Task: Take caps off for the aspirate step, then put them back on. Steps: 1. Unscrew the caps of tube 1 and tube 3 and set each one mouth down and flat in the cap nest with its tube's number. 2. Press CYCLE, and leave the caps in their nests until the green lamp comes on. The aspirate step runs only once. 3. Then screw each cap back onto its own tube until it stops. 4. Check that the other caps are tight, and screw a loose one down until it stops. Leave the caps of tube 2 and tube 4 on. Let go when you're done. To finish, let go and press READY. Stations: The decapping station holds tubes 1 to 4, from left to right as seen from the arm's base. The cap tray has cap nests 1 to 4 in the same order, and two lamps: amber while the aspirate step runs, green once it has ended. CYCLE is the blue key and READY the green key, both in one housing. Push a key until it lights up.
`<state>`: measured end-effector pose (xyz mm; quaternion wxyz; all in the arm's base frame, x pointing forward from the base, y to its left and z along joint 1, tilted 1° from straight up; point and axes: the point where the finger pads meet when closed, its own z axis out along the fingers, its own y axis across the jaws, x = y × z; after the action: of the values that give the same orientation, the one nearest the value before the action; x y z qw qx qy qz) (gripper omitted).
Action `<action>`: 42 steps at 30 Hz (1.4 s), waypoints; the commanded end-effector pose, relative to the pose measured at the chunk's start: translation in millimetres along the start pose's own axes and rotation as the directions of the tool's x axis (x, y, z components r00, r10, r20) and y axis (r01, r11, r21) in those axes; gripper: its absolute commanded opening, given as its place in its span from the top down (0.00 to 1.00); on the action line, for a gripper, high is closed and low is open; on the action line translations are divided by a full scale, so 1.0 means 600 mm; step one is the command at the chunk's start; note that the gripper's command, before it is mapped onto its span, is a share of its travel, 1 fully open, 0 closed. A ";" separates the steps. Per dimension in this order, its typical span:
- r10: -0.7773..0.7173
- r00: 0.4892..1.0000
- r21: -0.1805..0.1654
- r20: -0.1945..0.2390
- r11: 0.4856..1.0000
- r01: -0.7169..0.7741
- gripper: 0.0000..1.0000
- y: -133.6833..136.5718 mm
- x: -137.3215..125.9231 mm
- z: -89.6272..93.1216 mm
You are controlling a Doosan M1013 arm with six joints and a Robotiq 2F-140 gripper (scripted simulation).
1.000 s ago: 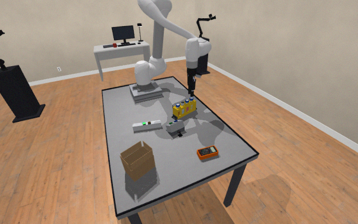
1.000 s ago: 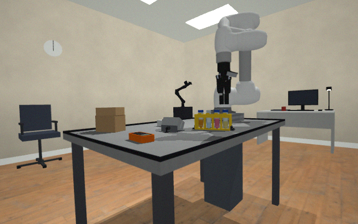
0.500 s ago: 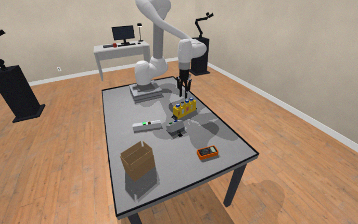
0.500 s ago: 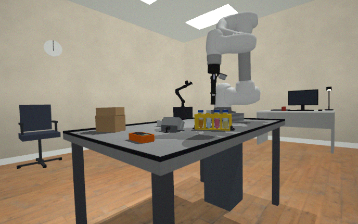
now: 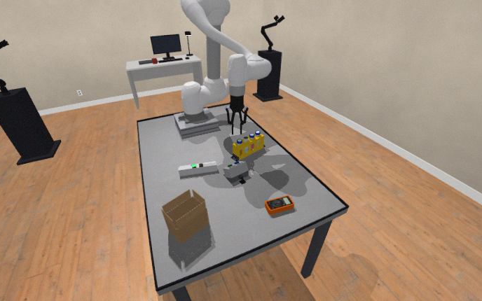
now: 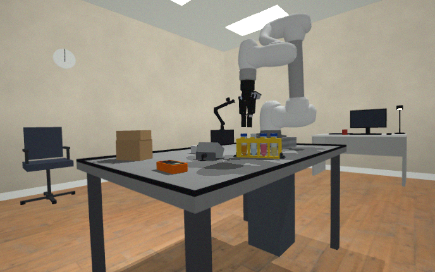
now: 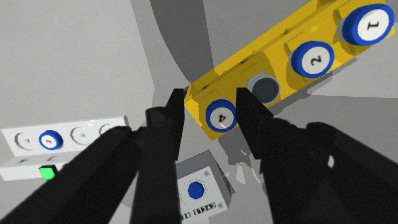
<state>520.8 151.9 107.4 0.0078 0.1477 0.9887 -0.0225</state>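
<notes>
I am hovering the partly open, empty end effector [image 7: 207, 107] above cap 4 [image 7: 220, 115] on the yellow station [image 7: 280, 60], passing over it on the way to the tray to fetch tube 3's cap; tube 3 [image 7: 265, 88] is standing uncapped.

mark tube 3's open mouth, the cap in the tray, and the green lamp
tube 3 [image 7: 265, 88], wrist view, on its uncapped dark mouth
cap [image 7: 50, 140], wrist view, on its white top disc
green lamp [image 7: 47, 173], wrist view, on its lit face
</notes>
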 end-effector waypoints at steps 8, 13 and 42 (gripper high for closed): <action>-0.103 0.994 -0.036 -0.025 0.994 0.102 0.64 -0.124 -0.053 0.005; -0.103 0.994 -0.036 -0.025 0.994 0.102 0.64 -0.175 -0.075 0.007; -0.103 0.994 -0.036 -0.024 0.994 0.102 0.64 -0.459 -0.193 0.020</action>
<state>550.1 -143.3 109.2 -0.0043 0.0972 0.9952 -0.0043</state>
